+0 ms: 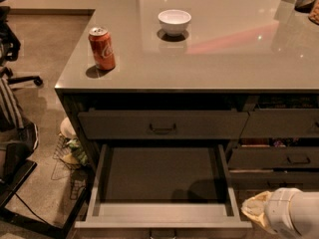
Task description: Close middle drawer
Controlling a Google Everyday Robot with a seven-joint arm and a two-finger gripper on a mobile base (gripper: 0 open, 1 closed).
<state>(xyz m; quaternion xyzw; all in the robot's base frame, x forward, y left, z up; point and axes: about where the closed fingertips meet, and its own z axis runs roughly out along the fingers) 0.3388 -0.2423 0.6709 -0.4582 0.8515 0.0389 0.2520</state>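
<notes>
The middle drawer (162, 214) is pulled far out below the counter, with pale grey inner walls and a dark bare floor. Its low front runs along the bottom edge of the view, and the small handle (163, 232) is cut off there. My gripper (256, 209) shows as a cream-coloured tip on a white wrist at the bottom right. It sits just right of the drawer's front right corner, close to it; contact cannot be made out.
The top drawer (163, 125) above is shut. Narrower drawers (294, 158) stand to the right. On the grey counter (229, 63) are a red soda can (101, 48) and a white bowl (174, 22). A wire basket (69, 151) and chair legs are on the floor at left.
</notes>
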